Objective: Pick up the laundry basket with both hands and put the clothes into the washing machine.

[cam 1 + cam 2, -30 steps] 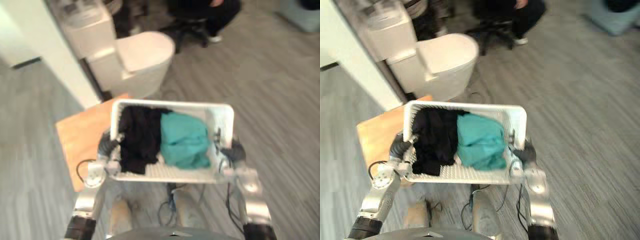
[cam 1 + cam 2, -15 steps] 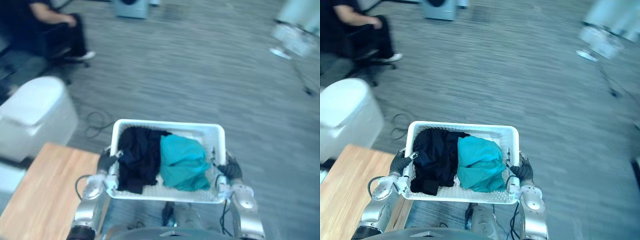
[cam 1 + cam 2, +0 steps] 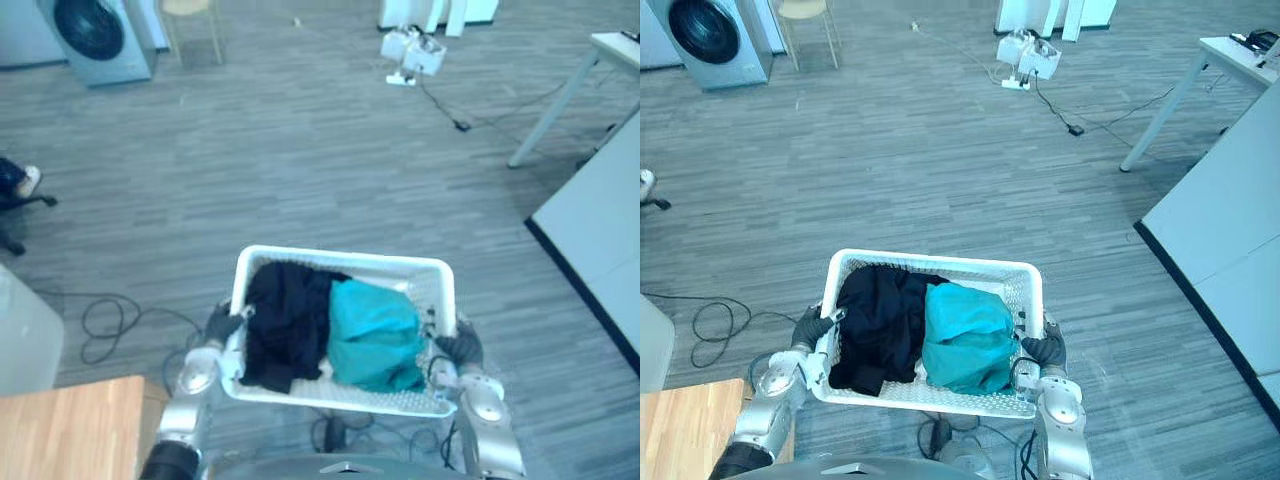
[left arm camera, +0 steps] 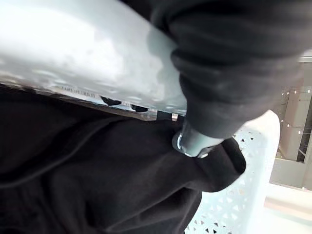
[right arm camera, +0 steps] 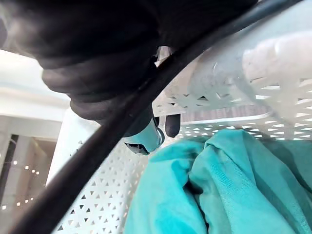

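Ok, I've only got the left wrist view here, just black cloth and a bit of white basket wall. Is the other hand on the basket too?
Observer: Yes, the right hand is curled on the right end of the laundry basket.
Operator: Anything in there besides the black stuff?
Observer: A teal garment lies beside the black clothes, on the robot's right side of the basket.
Operator: And where's the machine?
Observer: The washing machine stands far ahead, off to the robot's left.
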You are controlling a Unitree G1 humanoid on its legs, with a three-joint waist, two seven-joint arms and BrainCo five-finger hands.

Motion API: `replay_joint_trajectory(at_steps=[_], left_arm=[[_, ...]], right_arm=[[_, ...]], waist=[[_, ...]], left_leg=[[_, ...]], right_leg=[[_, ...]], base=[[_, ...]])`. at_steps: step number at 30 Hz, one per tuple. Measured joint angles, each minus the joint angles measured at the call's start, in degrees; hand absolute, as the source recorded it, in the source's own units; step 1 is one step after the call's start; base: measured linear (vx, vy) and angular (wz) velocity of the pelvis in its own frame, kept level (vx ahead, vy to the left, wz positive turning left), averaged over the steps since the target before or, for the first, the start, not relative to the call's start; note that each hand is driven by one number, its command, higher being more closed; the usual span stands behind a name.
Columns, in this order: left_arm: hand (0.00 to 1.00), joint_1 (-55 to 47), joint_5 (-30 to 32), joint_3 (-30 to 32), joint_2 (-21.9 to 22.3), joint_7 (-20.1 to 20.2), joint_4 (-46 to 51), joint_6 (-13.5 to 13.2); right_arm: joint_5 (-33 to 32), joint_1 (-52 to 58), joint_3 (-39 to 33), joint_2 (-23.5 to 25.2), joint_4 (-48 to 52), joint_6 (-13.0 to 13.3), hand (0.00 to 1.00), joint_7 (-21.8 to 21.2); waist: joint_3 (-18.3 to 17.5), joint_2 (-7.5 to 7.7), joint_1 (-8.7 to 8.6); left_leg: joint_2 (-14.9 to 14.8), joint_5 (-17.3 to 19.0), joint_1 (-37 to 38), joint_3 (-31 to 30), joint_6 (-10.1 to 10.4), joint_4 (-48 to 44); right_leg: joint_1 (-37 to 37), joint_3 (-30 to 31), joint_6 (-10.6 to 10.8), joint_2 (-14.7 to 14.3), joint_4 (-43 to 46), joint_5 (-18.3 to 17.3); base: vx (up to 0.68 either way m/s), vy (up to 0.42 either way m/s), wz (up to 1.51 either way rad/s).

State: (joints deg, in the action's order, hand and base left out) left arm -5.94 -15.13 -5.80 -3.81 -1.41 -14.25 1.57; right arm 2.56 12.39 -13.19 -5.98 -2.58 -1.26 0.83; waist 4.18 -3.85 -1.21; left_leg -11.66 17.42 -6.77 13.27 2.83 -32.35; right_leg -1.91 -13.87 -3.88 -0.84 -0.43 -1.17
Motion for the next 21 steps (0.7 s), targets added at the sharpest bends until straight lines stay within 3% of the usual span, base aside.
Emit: replay_joint_trajectory(at_steps=[2,4,6,10,13,14,16,19,21], left_arm=[[1.0,-0.46,-0.01,-0.37,-0.02,-0.02,0.09,0.0],[1.0,-0.88,-0.16,-0.53,-0.07,-0.58,0.22,0.0],[1.0,-2.62,-0.7,0.76,-1.6,-1.15,1.21,0.0],[1.0,-3.08,-1.14,1.11,-2.14,-1.62,3.68,-0.06],[1.0,-3.28,-1.38,0.92,-1.95,-1.78,3.69,-0.06],[1.0,-3.34,-1.18,0.9,-2.01,-2.08,3.68,-0.06],[1.0,-3.4,-0.92,0.91,-2.23,-2.25,3.7,-0.06],[1.0,-3.27,-0.03,0.82,-3.3,-3.41,4.22,-0.05],[1.0,-2.52,1.47,0.67,-3.38,-3.62,5.44,-0.04]], right_arm=[[-0.05,-0.09,0.15,-0.52,0.01,-0.01,1.0,0.14],[-0.08,-0.04,1.27,-0.95,0.51,-0.03,1.0,0.82],[-0.07,-0.37,3.53,-0.23,2.16,-0.19,1.0,1.01],[0.0,-2.04,4.22,-0.19,2.79,-0.18,1.0,1.12],[0.02,-1.93,4.24,-0.18,1.55,-0.18,1.0,1.17],[0.03,-1.66,4.57,-0.04,1.35,-0.18,1.0,1.17],[0.06,-1.62,4.79,0.16,0.76,-0.18,1.0,1.16],[0.05,-1.47,5.38,0.9,-0.6,-0.18,1.0,1.16],[0.05,-1.48,5.38,0.89,-0.56,-0.18,1.0,1.54]], waist=[[0.04,-0.81,0.74],[0.01,-1.85,1.24],[0.13,-0.57,1.92],[0.78,0.64,2.96],[1.02,0.57,2.78],[1.33,1.07,2.48],[1.82,1.14,1.53],[2.03,1.4,0.48],[2.77,1.03,-0.05]], left_leg=[[1.96,0.17,-2.26,-0.74,-0.38,3.28],[3.6,-4.22,-3.12,-0.86,-1.5,10.95],[5.04,-5.73,-1.23,0.9,-2.52,13.41],[6.82,-5.63,-1.95,2.93,-3.57,14.85],[8.86,-4.86,0.69,2.26,-3.95,17.55],[10.07,-4.94,2.37,1.84,-4.48,18.74],[11.1,-5.25,4.71,0.44,-5.9,20.46],[11.42,-4.0,7.31,-2.17,-5.96,20.86],[10.98,-2.4,8.39,-3.93,-5.52,20.26]], right_leg=[[0.14,0.58,0.02,0.38,-0.22,0.01],[0.0,1.23,1.41,-0.06,-0.09,0.21],[1.12,4.15,3.6,0.71,-2.73,2.2],[-0.44,6.03,5.17,2.35,-4.18,3.79],[-3.27,4.95,6.98,4.85,5.93,-2.22],[-6.68,4.68,7.08,6.87,15.8,-6.17],[-11.97,4.32,6.64,9.19,28.69,-8.96],[-16.29,4.93,6.35,9.55,31.51,-10.94],[-19.41,5.02,6.2,9.47,30.0,-10.45]], base=[[-0.03,0.115,-0.21],[-0.03,0.144,-0.35],[0.06,0.113,-0.45],[0.04,0.121,-0.2],[0.11,0.141,0.17],[0.17,0.121,0.24],[0.22,0.098,0.46],[0.26,-0.019,0.48],[0.3,-0.106,0.5]])
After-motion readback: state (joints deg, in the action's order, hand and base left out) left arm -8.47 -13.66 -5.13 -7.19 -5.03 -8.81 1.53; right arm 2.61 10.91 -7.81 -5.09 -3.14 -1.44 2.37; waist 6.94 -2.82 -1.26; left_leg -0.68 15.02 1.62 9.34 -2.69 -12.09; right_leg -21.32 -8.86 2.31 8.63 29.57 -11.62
